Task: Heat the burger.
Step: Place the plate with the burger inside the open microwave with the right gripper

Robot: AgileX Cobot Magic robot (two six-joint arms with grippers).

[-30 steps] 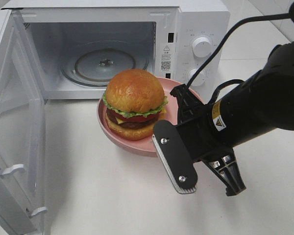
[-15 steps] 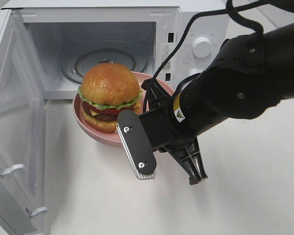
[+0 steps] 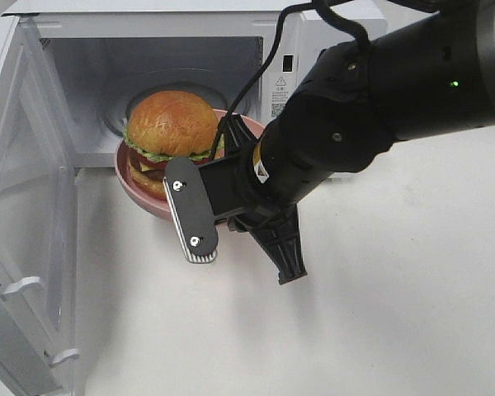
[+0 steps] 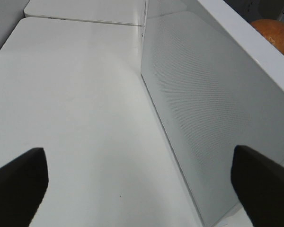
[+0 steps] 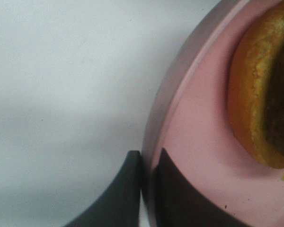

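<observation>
Overhead view: you find the burger [image 3: 172, 124] in the upper left of the frame. It sits upright on the pink plate [image 3: 139, 191] at the mouth of the open microwave [image 3: 148, 8]. The plate's far edge reaches over the cavity threshold. The microwave door [image 3: 25, 206] stands swung out along the left edge, and the white table [image 3: 379, 313] fills the lower half.

Right wrist view: your right gripper [image 5: 149, 158] is at lower centre, its jaws pinched narrow on the plate's rim, one finger outside and one inside. The burger's lower bun lies at the right edge.

Left wrist view: your left gripper [image 4: 141, 182] has its jaws spread wide in the lower corners, holding nothing, beside the door's outer face.
</observation>
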